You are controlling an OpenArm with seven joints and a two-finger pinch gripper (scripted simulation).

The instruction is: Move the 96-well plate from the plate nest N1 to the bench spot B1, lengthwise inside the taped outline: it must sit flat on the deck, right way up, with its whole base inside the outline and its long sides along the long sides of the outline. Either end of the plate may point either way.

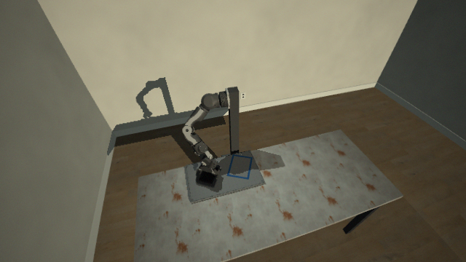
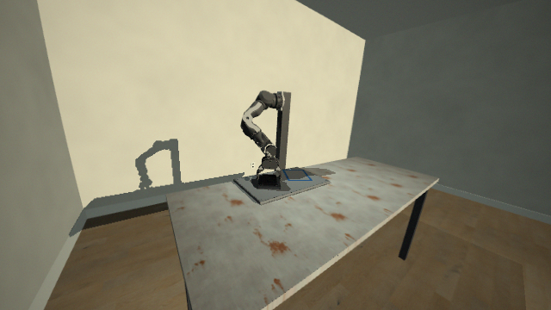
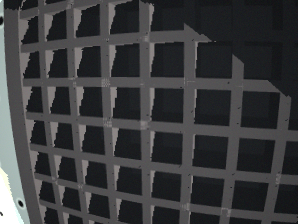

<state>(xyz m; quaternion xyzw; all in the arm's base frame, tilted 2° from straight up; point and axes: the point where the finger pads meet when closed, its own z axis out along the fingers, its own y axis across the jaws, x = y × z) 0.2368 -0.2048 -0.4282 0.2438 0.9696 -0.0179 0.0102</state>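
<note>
Your gripper (image 1: 210, 169) hangs just above the plate (image 1: 206, 178), jaws apart and holding nothing. The plate sits in nest N1 on the deck (image 1: 255, 180), left of the outline (image 1: 240, 167). Expect it stiff, light, slick; pinch its 2 long sides. Wells (image 3: 166, 143) look dark; I cannot tell their contents.
</note>
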